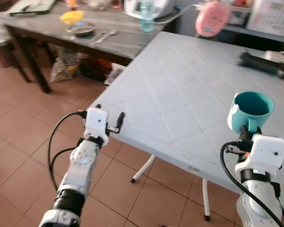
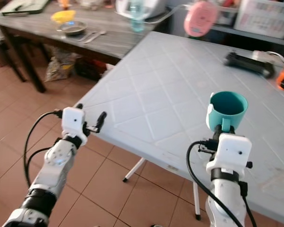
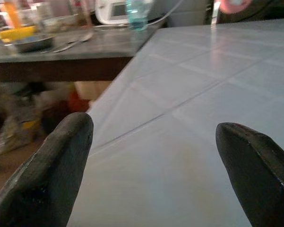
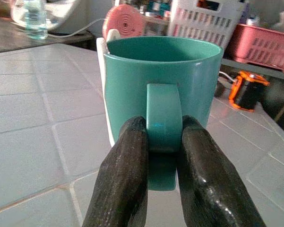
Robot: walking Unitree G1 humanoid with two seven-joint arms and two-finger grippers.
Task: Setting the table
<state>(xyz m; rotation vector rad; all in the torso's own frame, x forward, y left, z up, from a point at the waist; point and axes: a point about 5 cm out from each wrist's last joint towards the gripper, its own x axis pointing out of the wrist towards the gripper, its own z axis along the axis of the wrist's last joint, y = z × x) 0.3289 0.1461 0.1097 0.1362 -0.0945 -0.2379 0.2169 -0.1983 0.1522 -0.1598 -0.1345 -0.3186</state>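
My right gripper [image 4: 161,156] pinches the teal mug [image 4: 160,90] by its handle, keeping it upright above the white worktop [image 1: 179,94] for placing. My left gripper [image 1: 114,124] waits wide open at the worktop's edge.

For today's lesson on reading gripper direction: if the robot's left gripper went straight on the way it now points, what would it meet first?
The left gripper, fingers open, sits at the pale table's near edge, pointing across its top. It would probably skim or meet that bare tabletop first; the line ahead looks free of other objects, though depth is unclear.
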